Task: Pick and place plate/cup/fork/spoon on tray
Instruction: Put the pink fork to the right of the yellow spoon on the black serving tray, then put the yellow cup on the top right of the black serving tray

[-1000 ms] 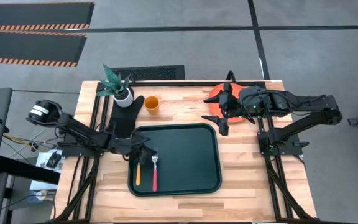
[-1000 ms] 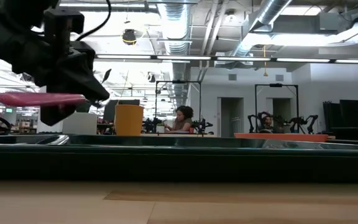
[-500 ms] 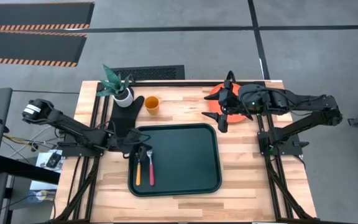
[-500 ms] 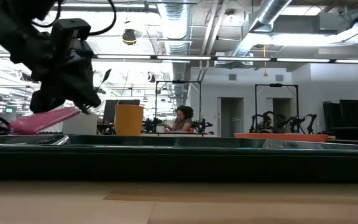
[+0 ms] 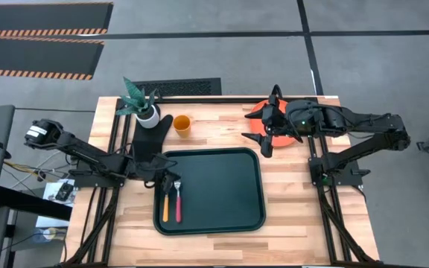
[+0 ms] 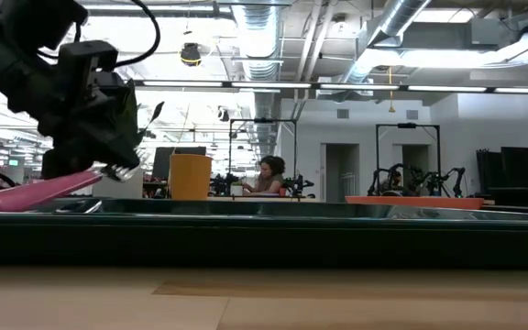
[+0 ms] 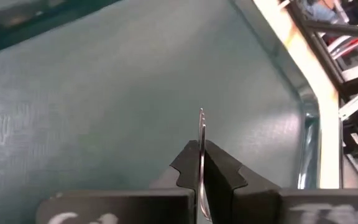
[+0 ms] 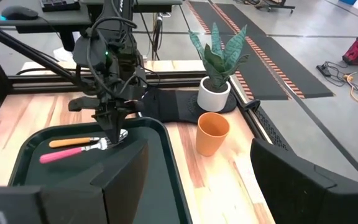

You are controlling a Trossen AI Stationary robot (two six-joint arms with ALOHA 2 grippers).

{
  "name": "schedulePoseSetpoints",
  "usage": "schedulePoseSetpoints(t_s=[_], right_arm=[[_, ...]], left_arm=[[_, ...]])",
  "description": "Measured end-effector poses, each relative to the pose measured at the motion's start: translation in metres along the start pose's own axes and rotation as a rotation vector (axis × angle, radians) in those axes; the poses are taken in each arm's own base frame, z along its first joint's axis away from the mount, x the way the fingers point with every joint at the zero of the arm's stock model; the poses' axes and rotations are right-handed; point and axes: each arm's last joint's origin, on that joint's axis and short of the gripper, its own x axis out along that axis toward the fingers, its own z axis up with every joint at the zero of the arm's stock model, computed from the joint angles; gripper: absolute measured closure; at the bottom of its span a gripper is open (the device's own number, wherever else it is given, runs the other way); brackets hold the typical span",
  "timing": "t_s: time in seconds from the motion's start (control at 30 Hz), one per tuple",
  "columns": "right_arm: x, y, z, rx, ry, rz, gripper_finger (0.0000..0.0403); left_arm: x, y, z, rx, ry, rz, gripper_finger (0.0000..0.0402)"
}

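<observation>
The left gripper [image 5: 171,181] hangs over the tray's [image 5: 229,186] 9 o'clock side, its jaws clamped on the tines of the fork [image 5: 177,205]; the left wrist view shows the thin metal edge pinched between the two dark pads, and the low view shows the pink handle sloping down so that its free end seems to rest on or just above the tray floor; the spoon [image 5: 164,207] lies flat in the tray just beside the fork, on its 9 o'clock side, handles roughly parallel. Both utensils look light and stiff, with slick metal heads; a pinch on the tines, as here, lets the handle droop and swing, so I judge a grip nearer the neck would hold steadier.

At the table's [image 5: 296,216] 11 o'clock stands a white pot with a plant [image 5: 141,104] beside a black mat [image 5: 149,138]; the cup [image 5: 182,124] stands upright on the wood just outside the tray's 11 o'clock corner; it looks light, rigid and smooth-walled, best taken across the rim or around the body.

The right gripper [image 5: 271,128] hovers with jaws wide apart at the 9 o'clock edge of the plate [image 5: 258,115], which sits at the table's 1 o'clock, just beyond the tray's 1 o'clock corner; broad, shallow and slippery, it probably calls for a pinch on the raised rim.
</observation>
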Motion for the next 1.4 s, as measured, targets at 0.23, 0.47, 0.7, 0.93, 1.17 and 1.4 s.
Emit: schedulePoseSetpoints(t_s=[0.23, 0.47, 0.7, 0.93, 1.17, 1.4], right_arm=[[0.0, 0.0, 0.0, 0.0, 0.0, 0.0, 0.0099], [0.0, 0.0, 0.0, 0.0, 0.0, -0.001, 0.0099], [0.0, 0.0, 0.0, -0.001, 0.0, -0.001, 0.0099], [0.0, 0.0, 0.0, -0.006, 0.0, -0.002, 0.0099], [0.0, 0.0, 0.0, -0.009, 0.001, -0.002, 0.0099], [0.0, 0.0, 0.0, -0.009, 0.001, -0.002, 0.0099]], left_arm=[[0.002, 0.006, 0.004, 0.027, 0.007, 0.041, 0.0401], [0.002, 0.008, 0.007, 0.017, 0.032, 0.027, 0.0401], [0.004, 0.009, 0.006, 0.022, 0.027, 0.05, 0.0401], [0.01, 0.01, 0.002, -0.002, 0.067, 0.043, 0.0398], [0.015, 0.011, 0.0, -0.018, 0.082, 0.045, 0.0388], [0.015, 0.012, 0.001, -0.041, 0.033, 0.075, 0.037]])
